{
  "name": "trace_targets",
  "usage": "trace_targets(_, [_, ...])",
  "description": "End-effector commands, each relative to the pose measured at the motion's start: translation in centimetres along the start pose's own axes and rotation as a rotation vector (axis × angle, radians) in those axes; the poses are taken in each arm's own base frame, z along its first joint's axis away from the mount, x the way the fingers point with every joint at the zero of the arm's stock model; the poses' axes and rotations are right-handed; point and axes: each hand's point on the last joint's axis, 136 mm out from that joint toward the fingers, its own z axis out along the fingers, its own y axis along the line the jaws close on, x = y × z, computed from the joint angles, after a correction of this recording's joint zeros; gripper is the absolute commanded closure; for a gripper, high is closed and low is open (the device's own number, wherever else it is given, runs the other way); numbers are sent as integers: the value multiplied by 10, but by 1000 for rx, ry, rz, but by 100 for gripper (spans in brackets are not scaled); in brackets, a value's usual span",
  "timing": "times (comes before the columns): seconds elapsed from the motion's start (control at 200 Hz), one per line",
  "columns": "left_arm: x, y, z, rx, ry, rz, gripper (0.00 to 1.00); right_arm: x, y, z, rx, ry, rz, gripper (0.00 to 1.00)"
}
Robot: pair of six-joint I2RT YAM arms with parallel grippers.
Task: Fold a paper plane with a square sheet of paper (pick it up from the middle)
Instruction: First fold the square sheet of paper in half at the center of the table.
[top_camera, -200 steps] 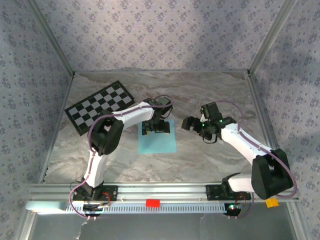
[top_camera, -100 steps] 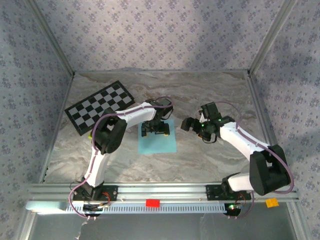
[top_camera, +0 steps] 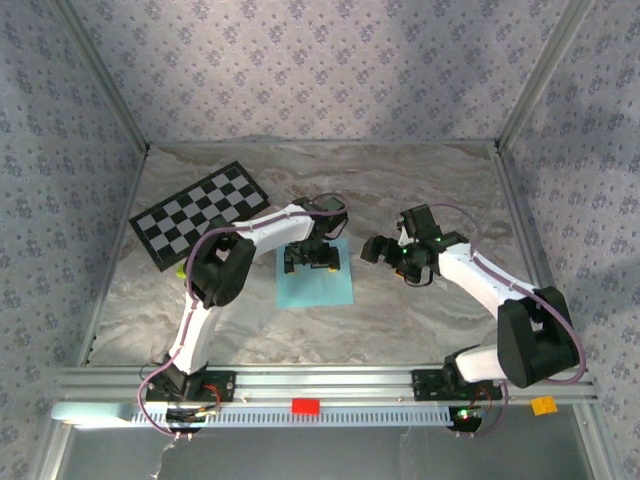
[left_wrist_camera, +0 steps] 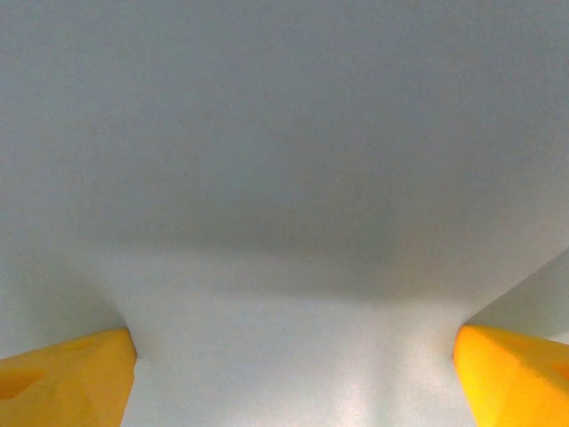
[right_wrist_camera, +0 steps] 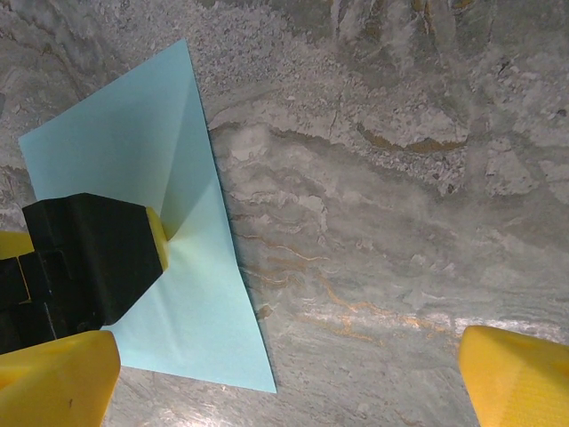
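Two small blocks lie by the near frame [top_camera: 330,382]: a red block [top_camera: 305,405] at the middle and an orange block [top_camera: 543,405] at the right end.

Farther in, the sheet [top_camera: 315,285] lies flat on the table [top_camera: 420,320], a little left of the centre. The left gripper [top_camera: 311,262] stands on the far half of the sheet and hides that part in the top view. Its yellow fingers [left_wrist_camera: 67,378] are spread wide, with pale blue paper between them. In the right wrist view one fingertip of the left gripper touches the sheet [right_wrist_camera: 191,294], and soft creases run out from that spot.

The right gripper [top_camera: 378,248] hangs to the right of the sheet, apart from it, and bare table lies between them. Its fingers [right_wrist_camera: 520,374] are also spread wide and they hold nothing.

At the far left the card [top_camera: 200,212] lies flat, well apart from the sheet. The left arm passes just beside its right corner.
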Motion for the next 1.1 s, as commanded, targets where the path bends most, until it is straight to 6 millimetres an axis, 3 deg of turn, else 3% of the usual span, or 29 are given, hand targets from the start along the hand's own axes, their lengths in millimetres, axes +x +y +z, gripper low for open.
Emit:
trace_targets(0.0, [16,9,35,-75,69,1,9,1,0,-1,3,19,-3,0])
trace_targets(0.35, [13,4,28,-38,41,11,12,-1,2,-3,2,12,1,0])
trace_targets(0.475, [10,3,22,-24,16,17,17,-1,3,-4,-1,7,2,0])
trace_targets(0.67, [2,-11,3,45,-55,53,32,-7,3,-14,7,-53,-5,0])
trace_targets(0.905, [-7,-26,-26,139,-147,80,63,-14,-2,-28,21,-137,8,0])
trace_targets(1.034, [-9,-34,-46,213,-185,90,63,-19,-5,-37,31,-181,13,0])
trace_targets(1.094, [-8,-48,-58,306,-198,106,64,-22,-9,-42,45,-209,19,0])
